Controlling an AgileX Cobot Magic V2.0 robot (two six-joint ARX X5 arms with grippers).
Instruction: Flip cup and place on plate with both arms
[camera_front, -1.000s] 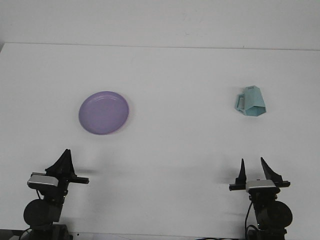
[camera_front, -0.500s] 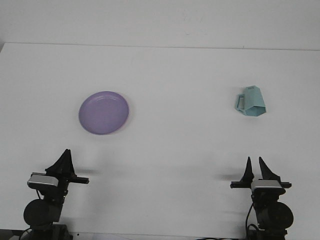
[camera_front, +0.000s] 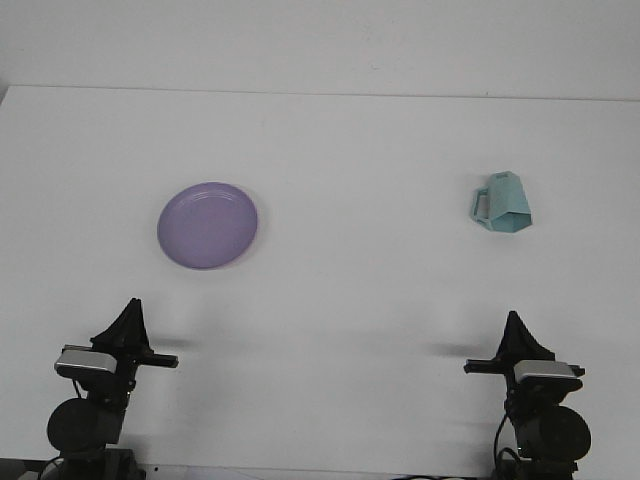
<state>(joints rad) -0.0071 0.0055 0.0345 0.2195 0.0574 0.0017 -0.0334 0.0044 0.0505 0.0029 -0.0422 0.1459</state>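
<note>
the cup is pale teal, faceted, with a loop handle on its left side; it lies tipped over on the white table at about 2 o'clock, well apart from the round lilac plate at 9 o'clock. the left pincer at 7 o'clock and the right pincer at 5 o'clock both look pressed together into single points.

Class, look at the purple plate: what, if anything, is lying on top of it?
Nothing rests on the purple plate; its whole surface shows bare. The teal cup lies far off to the right on the table. The table beneath the plate is bare.
</note>
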